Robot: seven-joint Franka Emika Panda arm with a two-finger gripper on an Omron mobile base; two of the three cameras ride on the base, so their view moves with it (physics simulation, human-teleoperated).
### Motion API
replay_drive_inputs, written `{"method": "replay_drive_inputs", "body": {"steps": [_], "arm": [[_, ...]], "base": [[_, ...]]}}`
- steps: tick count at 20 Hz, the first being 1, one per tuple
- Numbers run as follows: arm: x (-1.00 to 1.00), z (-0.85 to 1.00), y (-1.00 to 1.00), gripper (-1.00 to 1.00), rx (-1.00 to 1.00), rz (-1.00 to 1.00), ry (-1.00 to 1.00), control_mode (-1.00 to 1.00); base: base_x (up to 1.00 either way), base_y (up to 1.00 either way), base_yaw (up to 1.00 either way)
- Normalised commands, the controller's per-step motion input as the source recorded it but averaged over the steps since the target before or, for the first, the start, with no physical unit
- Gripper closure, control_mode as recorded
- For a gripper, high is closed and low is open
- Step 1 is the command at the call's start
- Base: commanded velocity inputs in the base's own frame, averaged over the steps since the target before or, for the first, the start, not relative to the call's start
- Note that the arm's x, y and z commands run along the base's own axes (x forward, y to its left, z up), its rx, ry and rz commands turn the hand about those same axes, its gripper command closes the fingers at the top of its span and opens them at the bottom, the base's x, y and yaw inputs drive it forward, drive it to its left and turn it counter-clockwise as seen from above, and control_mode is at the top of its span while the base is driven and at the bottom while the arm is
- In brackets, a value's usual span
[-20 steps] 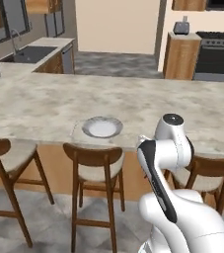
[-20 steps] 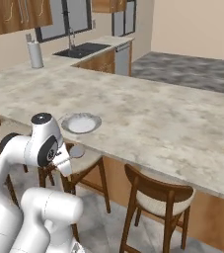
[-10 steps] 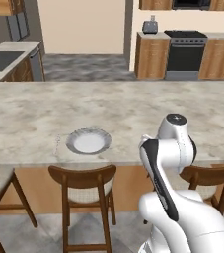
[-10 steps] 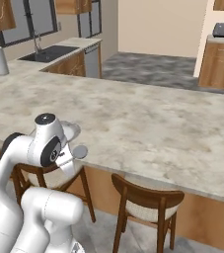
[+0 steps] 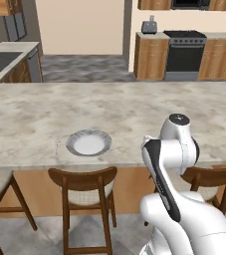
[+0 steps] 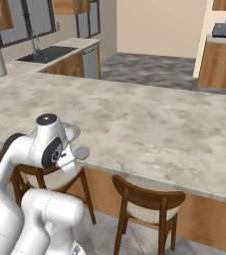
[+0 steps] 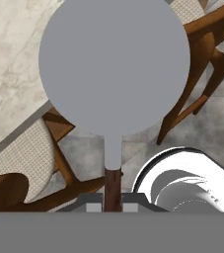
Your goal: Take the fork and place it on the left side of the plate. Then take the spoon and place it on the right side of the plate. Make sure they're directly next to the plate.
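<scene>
I read the gripper [image 7: 113, 205] as pinched on the dark brown handle of the spoon [image 7: 113, 69], whose round grey bowl pointed away from the hand. In the hand view, the spoon hung over a wooden stool [image 7: 22, 158] and grey floor, with the edge of the marble counter [image 7: 10, 74] at upper left. In the right base view, the spoon bowl [image 6: 81, 152] sat just off the counter's near edge. In the left base view, I found the plate [image 5: 70, 144] near that edge, well left of the arm. The fork [image 5: 58, 145] lay just beside the plate's left rim.
</scene>
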Motion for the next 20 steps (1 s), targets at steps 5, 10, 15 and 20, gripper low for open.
{"method": "replay_drive_inputs", "body": {"steps": [5, 10, 15, 20], "arm": [[0.0, 0.0, 0.0, 1.0, 0.0, 0.0, 0.0, 1.0], [0.0, 0.0, 0.0, 1.0, 0.0, 0.0, 0.0, 1.0], [0.0, 0.0, 0.0, 1.0, 0.0, 0.0, 0.0, -1.0], [0.0, 0.0, 0.0, 1.0, 0.0, 0.0, 0.0, -1.0]], "base": [[0.0, 0.0, 0.0], [0.0, 0.0, 0.0], [0.0, 0.0, 0.0], [0.0, 0.0, 0.0]]}}
